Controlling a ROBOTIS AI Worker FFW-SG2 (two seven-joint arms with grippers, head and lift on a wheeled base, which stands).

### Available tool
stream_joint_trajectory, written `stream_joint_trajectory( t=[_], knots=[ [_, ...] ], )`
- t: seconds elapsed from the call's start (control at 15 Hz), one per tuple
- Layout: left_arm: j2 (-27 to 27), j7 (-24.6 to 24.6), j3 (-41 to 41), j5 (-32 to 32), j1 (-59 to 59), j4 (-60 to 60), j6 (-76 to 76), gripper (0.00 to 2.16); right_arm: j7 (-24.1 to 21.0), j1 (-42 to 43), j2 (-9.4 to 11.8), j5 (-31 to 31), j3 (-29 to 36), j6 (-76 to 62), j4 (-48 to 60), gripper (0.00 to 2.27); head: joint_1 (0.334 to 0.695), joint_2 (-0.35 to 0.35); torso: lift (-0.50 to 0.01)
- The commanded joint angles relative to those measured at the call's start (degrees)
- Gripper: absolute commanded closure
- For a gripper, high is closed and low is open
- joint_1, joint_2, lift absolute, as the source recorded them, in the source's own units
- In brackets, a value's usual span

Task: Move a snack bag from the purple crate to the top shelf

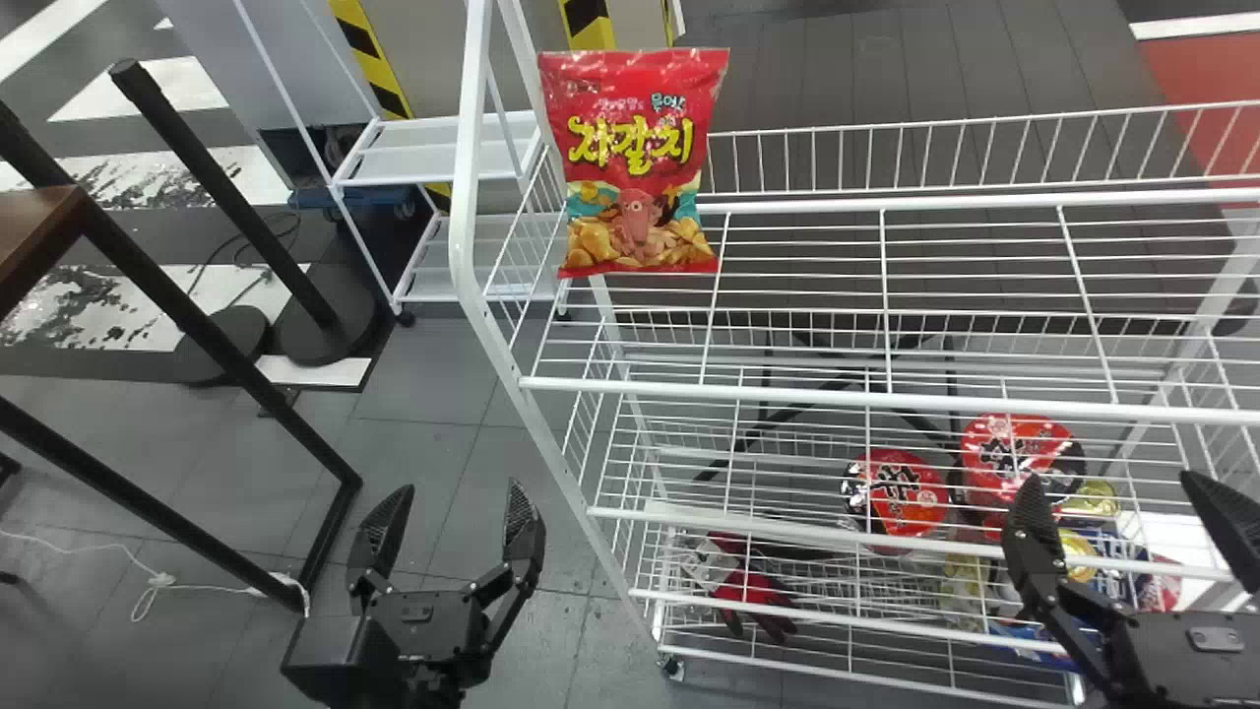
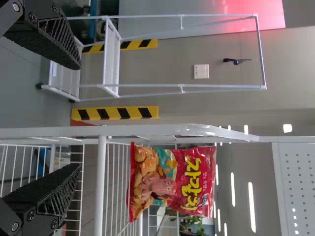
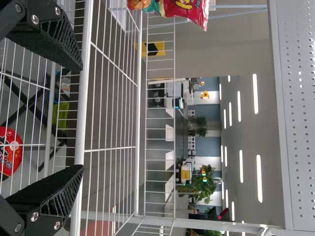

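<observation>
The red snack bag (image 1: 640,167) stands upright on the white wire top shelf (image 1: 837,396), at its left end. Low on the left, in front of the rack's left side, my left gripper (image 1: 453,507) is open and apart from the bag. My right gripper (image 1: 1112,492) is open too, in front of the rack's right part. From the left wrist, the snack bag (image 2: 172,182) appears beyond the spread fingers of the left gripper (image 2: 79,117). The right wrist view has part of the snack bag (image 3: 184,11) at its edge, away from the open right gripper (image 3: 81,118).
Lower rack levels hold red round-lidded cups (image 1: 896,492), a red and grey item (image 1: 738,581) and several packages. The rack's left post (image 1: 551,443) rises beside the left gripper. A dark-framed table (image 1: 177,305) stands at far left, with a white cart (image 1: 433,148) behind.
</observation>
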State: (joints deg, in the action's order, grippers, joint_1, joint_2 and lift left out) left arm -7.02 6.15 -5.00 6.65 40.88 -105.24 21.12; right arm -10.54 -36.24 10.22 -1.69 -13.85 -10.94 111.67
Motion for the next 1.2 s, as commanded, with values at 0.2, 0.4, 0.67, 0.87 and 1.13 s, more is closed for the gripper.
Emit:
stream_joint_trajectory(
  t=[0.2, 0.4, 0.67, 0.87, 1.13],
  knots=[
    [0.2, 0.0, 0.0, -0.1, 0.2, -0.1, 0.0, 0.11, 0.0, 0.4, 0.2, -0.5, 0.0, 0.0, -0.6, 0.11, 0.695, 0.262, -0.080],
    [0.3, 0.0, -0.1, -0.1, 0.4, -0.5, -0.2, 0.12, 0.0, 0.7, 0.2, -0.6, -0.1, -0.2, -1.3, 0.11, 0.695, 0.260, -0.092],
    [0.3, 0.1, -0.3, -0.1, 0.9, -0.7, 0.0, 0.12, 0.0, 1.1, 0.2, -0.6, -0.5, -0.5, -1.9, 0.11, 0.695, 0.265, -0.108],
    [0.3, 0.1, -0.4, -0.1, 1.0, -0.7, 0.4, 0.12, 0.0, 1.0, 0.3, -0.8, -0.5, -0.7, -1.9, 0.11, 0.695, 0.269, -0.120],
    [0.3, 0.3, -0.4, -0.1, 1.2, -0.7, 1.1, 0.12, 0.0, 0.9, 0.3, -0.9, -0.5, -1.2, -1.9, 0.11, 0.695, 0.270, -0.135]
  ],
)
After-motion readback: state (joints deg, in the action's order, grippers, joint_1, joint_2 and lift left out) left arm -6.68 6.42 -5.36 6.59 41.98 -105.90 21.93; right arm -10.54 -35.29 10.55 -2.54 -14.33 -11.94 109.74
